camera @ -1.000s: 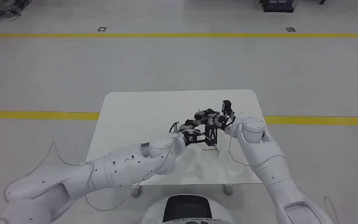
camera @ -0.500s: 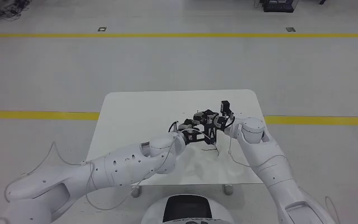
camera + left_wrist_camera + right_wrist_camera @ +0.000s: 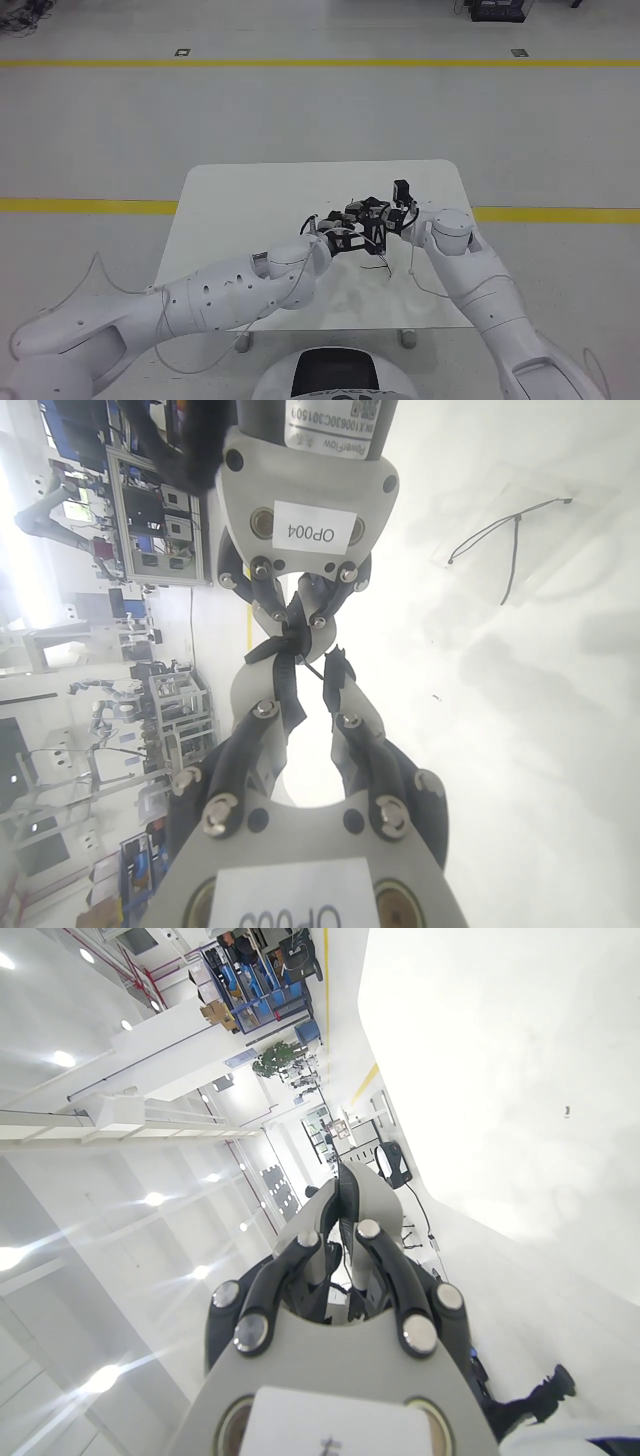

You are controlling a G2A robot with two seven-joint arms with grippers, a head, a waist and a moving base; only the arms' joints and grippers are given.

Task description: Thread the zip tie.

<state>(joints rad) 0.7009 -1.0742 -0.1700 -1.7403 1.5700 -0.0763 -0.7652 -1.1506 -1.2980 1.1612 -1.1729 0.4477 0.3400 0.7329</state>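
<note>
Right gripper [image 3: 295, 635] jaws shut on tie [image 3: 314, 671], left gripper [image 3: 310, 657] at its 8 o'clock, jaws narrowly apart; risk: thin tie likely flexes, slips free.

L pincer [image 3: 310, 680] fingers apart, tip-to-tip w/ R pincer [image 3: 295, 635]; R fingers pressed together; both arms bent inward.

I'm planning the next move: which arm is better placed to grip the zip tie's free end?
Probably left. The left gripper is open, its fingers either side of the zip tie poking from the right gripper, which is shut on it and so occupied.
</note>
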